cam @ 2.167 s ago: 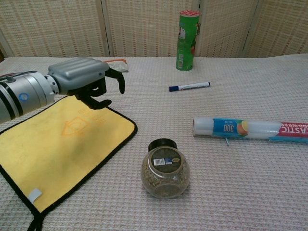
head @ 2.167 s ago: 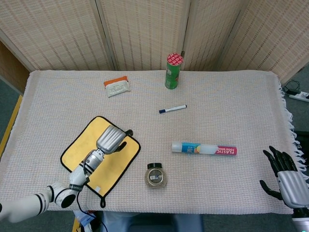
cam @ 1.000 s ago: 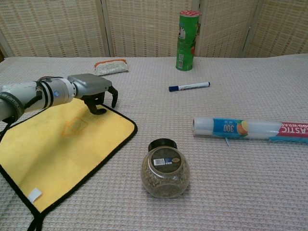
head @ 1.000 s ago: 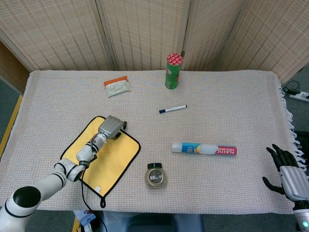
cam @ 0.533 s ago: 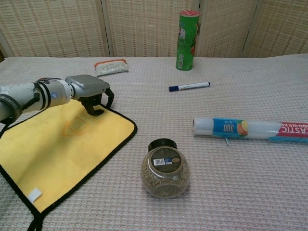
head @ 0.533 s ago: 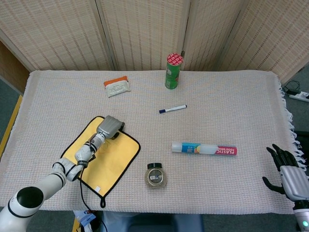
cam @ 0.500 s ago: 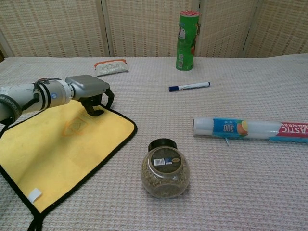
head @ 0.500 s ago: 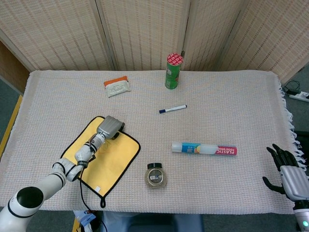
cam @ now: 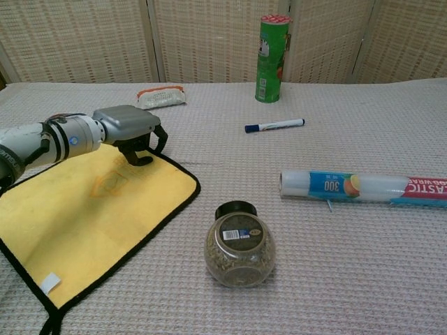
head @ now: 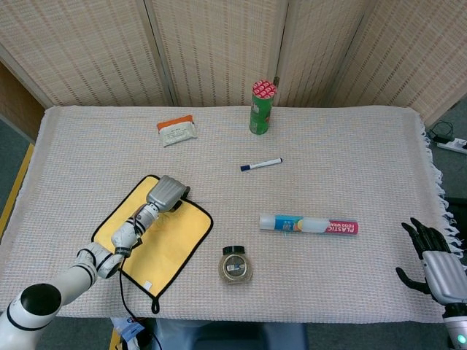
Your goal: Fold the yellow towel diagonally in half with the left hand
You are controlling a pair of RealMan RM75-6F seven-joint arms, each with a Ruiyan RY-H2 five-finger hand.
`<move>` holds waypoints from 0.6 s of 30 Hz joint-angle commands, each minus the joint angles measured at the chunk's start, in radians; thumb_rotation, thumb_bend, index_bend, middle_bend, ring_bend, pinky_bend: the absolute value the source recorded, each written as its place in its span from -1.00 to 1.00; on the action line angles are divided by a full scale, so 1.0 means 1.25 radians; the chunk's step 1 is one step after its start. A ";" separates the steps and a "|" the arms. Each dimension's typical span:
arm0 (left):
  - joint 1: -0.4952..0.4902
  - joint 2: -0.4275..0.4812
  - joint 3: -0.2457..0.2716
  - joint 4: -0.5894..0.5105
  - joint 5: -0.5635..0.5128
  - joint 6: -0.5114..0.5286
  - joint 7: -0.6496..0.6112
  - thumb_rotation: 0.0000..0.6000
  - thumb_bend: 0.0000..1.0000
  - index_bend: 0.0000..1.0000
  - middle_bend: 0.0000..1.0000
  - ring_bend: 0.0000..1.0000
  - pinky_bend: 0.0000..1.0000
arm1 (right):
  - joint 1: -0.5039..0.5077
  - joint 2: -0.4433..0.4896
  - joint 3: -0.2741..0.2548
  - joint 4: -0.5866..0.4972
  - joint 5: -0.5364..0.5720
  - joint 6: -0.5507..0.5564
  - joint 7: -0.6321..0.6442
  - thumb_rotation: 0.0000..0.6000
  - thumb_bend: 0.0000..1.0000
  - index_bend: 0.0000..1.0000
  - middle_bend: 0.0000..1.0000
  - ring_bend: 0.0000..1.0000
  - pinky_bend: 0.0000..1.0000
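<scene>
Here your left robot hand [head: 168, 193] sits low over the far corner of the towel [head: 157, 237], its dark fingers [cam: 143, 149] curled down onto the cloth near the black-piped edge; whether they have actually pinched the fabric you cannot tell from either view. The towel is a soft yellow square with black trim, lying flat as a diamond at the bench's [head: 350, 138] near-left, a small white tag [cam: 49, 283] by its near corner. The bench is covered in a pale, nubbly woven cloth with a fringe on the right edge.

Just right of the towel stands a round glass jar [cam: 239, 246] with a black lid. Beyond it lie a clear roll [head: 309, 224], a thin marker [head: 261, 164], a tall green can [head: 261, 108] and a flat white-and-orange packet [head: 176, 130]. Open cloth lies between towel and packet.

Your right robot hand [head: 434, 266] hangs off the near-right corner, fingers spread, holding nothing.
</scene>
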State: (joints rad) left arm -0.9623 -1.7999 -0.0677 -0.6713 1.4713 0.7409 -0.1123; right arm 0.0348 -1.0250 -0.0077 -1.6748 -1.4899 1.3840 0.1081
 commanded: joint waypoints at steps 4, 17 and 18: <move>0.010 0.012 0.003 -0.020 -0.002 0.008 0.009 1.00 -0.04 0.26 1.00 1.00 1.00 | 0.000 0.001 -0.002 -0.002 -0.003 0.002 -0.001 1.00 -0.26 -1.00 -1.00 -1.00 -1.00; 0.017 0.012 0.005 -0.026 -0.002 0.023 0.014 1.00 -0.04 0.22 1.00 1.00 1.00 | 0.003 0.002 -0.002 -0.001 0.000 -0.004 0.003 1.00 -0.26 -1.00 -1.00 -1.00 -1.00; 0.019 0.013 0.005 -0.027 0.000 0.030 0.013 1.00 -0.04 0.22 1.00 1.00 1.00 | 0.003 0.002 -0.002 0.000 -0.001 -0.004 0.003 1.00 -0.26 -1.00 -1.00 -1.00 -1.00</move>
State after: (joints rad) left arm -0.9413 -1.7846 -0.0623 -0.7033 1.4690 0.7731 -0.0948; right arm 0.0382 -1.0230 -0.0102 -1.6753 -1.4908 1.3788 0.1114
